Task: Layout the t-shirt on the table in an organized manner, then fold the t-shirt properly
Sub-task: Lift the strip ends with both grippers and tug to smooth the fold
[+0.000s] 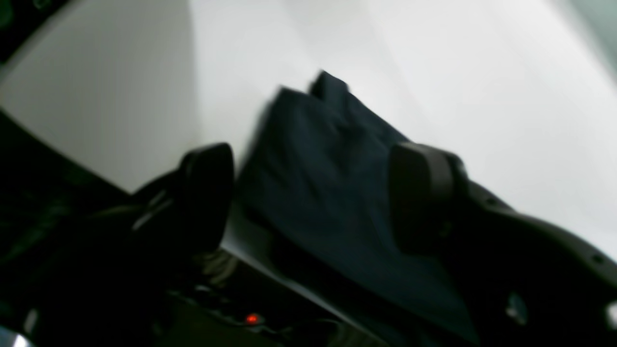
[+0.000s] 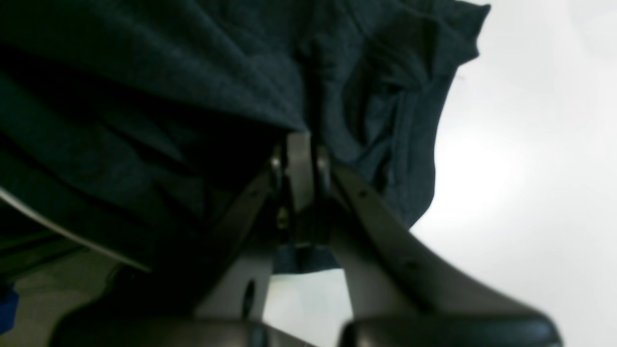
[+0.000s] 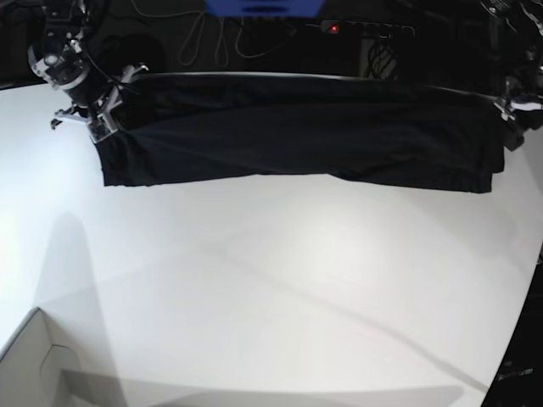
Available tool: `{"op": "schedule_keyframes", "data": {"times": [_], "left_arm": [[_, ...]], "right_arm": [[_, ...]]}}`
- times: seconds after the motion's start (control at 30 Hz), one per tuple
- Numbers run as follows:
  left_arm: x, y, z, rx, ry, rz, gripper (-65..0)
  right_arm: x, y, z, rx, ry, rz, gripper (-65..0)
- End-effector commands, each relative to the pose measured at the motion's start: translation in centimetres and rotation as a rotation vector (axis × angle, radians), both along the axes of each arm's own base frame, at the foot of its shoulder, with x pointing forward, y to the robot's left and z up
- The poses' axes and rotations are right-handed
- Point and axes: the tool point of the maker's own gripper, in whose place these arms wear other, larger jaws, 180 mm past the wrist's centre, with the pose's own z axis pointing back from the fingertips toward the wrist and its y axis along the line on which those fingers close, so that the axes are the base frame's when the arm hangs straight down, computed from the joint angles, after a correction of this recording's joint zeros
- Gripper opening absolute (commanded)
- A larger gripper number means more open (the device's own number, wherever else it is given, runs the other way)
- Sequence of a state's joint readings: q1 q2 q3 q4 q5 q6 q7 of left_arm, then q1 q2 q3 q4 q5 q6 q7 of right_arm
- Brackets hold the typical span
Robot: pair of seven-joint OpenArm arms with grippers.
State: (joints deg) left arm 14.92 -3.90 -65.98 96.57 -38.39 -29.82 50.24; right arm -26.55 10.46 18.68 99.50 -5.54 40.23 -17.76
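The black t-shirt (image 3: pixel 297 140) lies stretched in a long band along the far edge of the white table (image 3: pixel 271 280). My right gripper (image 3: pixel 100 127) is at the shirt's left end; in the right wrist view its fingers (image 2: pixel 301 149) are pinched shut on a fold of the fabric (image 2: pixel 193 62). My left gripper (image 3: pixel 512 127) is at the shirt's right end. In the left wrist view it (image 1: pixel 311 159) is open, its fingers wide apart over the shirt (image 1: pixel 318 202), which lies just inside the table edge there.
A white box corner (image 3: pixel 34 365) sits at the near left. Behind the far table edge are cables, a power strip with a red light (image 3: pixel 334 28) and a blue object (image 3: pixel 263 7). The table's curved edge (image 3: pixel 528 297) runs down the right.
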Motion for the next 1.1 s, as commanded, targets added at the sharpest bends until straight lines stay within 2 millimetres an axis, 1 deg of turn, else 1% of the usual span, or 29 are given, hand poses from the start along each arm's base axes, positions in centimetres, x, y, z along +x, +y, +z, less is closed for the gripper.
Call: {"op": "schedule_keyframes", "data": {"times": [0.0, 0.1, 0.23, 0.3, 0.43, 0.53, 0.67, 0.8, 0.97, 1.07], "left_arm": [[1.3, 0.5, 0.9, 0.027, -0.033, -0.009, -16.6], [2.2, 1.9, -0.5, 0.072, 0.048, -0.001, -16.5], [3.0, 2.8, -2.4, 0.087, 0.13, 0.017, -16.5], [3.4, 2.4, -3.3, 0.079, 0.155, 0.004, -16.5], [4.4, 0.8, -4.9, 0.05, 0.184, -0.05, -16.4], [5.8, -0.6, -4.9, 0.067, 0.143, -0.09, -16.4], [6.3, -1.8, -5.5, 0.076, 0.122, -0.121, -16.4], [5.7, -2.3, -7.8, 0.025, 0.156, -0.126, -16.4], [4.3, -3.0, -11.0, -0.056, 0.22, -0.116, -16.4], [3.5, -3.5, -12.6, -0.098, 0.251, -0.11, -16.9]], "right_arm": [[0.5, 0.2, 0.7, 0.014, -0.033, -0.002, -65.0], [0.5, 0.5, 0.8, 0.02, -0.037, -0.005, -65.0], [0.5, 0.5, 0.8, 0.02, -0.037, -0.005, -65.0], [0.5, 0.5, 0.8, 0.02, -0.037, -0.005, -65.0], [0.5, 0.5, 0.8, 0.02, -0.037, -0.005, -65.0], [0.5, 0.5, 0.7, 0.019, -0.034, -0.006, -65.0], [0.4, 0.5, 0.7, 0.019, -0.033, -0.006, -65.0], [0.4, 0.5, 0.7, 0.019, -0.032, -0.007, -65.0], [0.4, 0.5, 0.7, 0.018, -0.032, -0.006, -65.0], [0.4, 0.5, 0.7, 0.018, -0.032, -0.006, -65.0]]}}
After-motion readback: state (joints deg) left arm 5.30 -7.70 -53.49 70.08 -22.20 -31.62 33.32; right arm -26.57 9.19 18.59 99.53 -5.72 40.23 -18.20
